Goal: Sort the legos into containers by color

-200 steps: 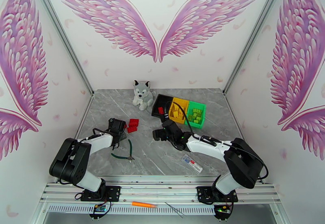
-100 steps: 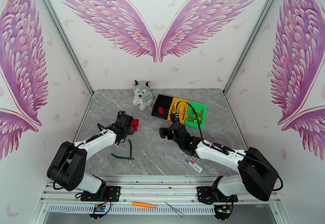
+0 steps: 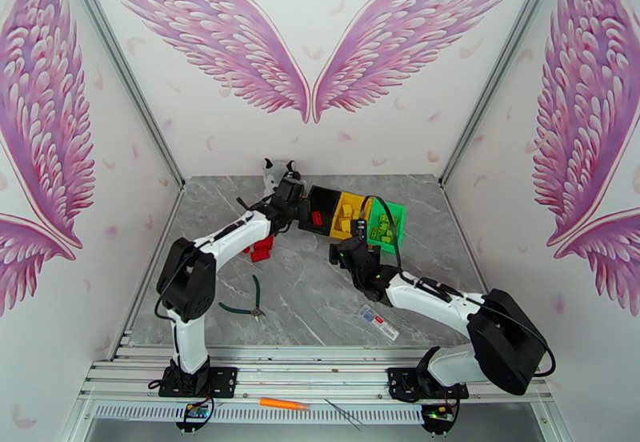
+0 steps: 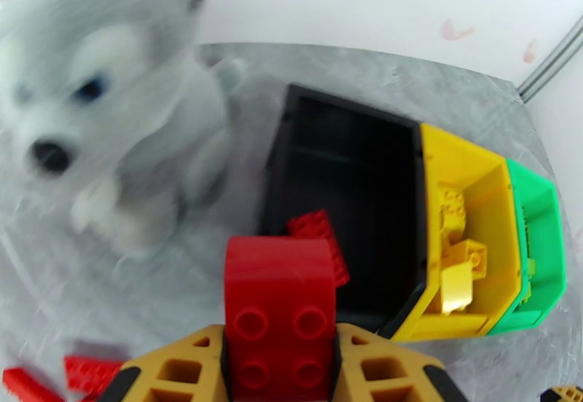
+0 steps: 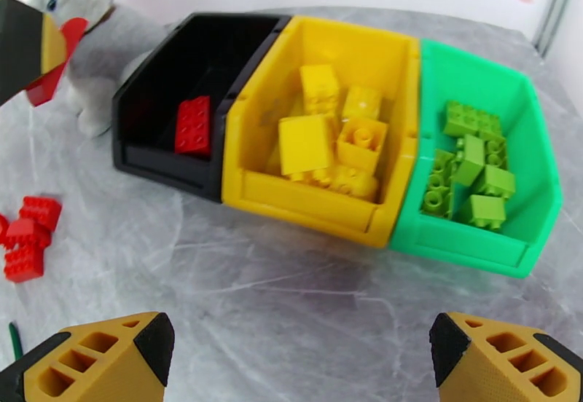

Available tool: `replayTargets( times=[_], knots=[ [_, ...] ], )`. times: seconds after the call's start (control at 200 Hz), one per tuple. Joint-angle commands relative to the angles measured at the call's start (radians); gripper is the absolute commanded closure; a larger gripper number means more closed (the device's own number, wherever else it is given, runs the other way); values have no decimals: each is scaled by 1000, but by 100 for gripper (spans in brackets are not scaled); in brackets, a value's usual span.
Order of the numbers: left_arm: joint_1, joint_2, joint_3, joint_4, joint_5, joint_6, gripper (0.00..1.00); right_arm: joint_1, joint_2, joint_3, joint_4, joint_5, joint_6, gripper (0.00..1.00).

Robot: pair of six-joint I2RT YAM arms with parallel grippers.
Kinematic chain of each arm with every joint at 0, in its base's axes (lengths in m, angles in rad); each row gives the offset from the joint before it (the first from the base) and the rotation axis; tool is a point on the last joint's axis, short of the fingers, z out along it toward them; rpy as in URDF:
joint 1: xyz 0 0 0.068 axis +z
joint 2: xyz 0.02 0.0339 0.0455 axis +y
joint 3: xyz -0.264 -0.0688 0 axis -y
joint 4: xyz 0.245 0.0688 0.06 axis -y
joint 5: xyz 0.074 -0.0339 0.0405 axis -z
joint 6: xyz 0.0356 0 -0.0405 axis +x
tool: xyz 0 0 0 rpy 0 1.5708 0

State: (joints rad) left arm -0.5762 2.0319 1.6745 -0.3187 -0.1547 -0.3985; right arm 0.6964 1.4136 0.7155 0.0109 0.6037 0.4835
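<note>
Marble tabletop (image 3: 320,307), winged pink walls (image 3: 240,51), three containers (image 5: 306,210)

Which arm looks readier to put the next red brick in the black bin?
Left. The left gripper is shut on a red brick right beside the black bin, while the right gripper hangs open and empty.

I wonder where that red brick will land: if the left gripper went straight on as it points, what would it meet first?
Probably the black bin, around its near wall, with the held brick touching first; depth is unclear.
</note>
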Motion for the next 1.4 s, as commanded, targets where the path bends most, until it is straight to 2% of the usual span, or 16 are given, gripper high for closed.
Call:
replayTargets(
  times=[0.0,0.06,0.12,0.245,0.315,0.505,0.66,0.76,0.885,1.04,1.14,1.255,1.395],
  knots=[
    [-7,109,157,-60,62,41,83,-21,-20,-56,62,64,24,1],
    [-8,168,237,-76,79,45,82,-27,-21,-66,70,62,21,1],
    [-10,223,313,-96,94,44,76,-31,-17,-67,68,56,5,1],
    [-18,277,382,-97,98,38,38,-35,-6,-66,47,43,-31,1],
    [-28,270,383,-94,75,49,30,-36,-6,-74,61,15,-54,1],
    [-64,159,264,-78,-42,79,28,-37,-3,-122,168,-123,-127,1],
    [-95,-19,30,-38,-227,78,27,-35,-18,-146,233,-250,-169,1],
    [-98,-138,-120,-41,-362,46,25,-34,-31,-156,278,-378,-190,1],
    [-86,-276,-310,-54,-464,-21,23,-26,-12,-136,312,-508,-191,1],
    [-34,-410,-539,-63,-494,-123,23,-8,50,-80,313,-593,-173,1],
    [26,-487,-672,-40,-467,-176,22,8,80,-41,307,-627,-165,1],
    [91,-562,-786,-4,-443,-204,13,24,105,-12,312,-660,-153,1],
    [173,-593,-862,37,-383,-210,10,43,132,18,311,-680,-145,1]
  ],
)
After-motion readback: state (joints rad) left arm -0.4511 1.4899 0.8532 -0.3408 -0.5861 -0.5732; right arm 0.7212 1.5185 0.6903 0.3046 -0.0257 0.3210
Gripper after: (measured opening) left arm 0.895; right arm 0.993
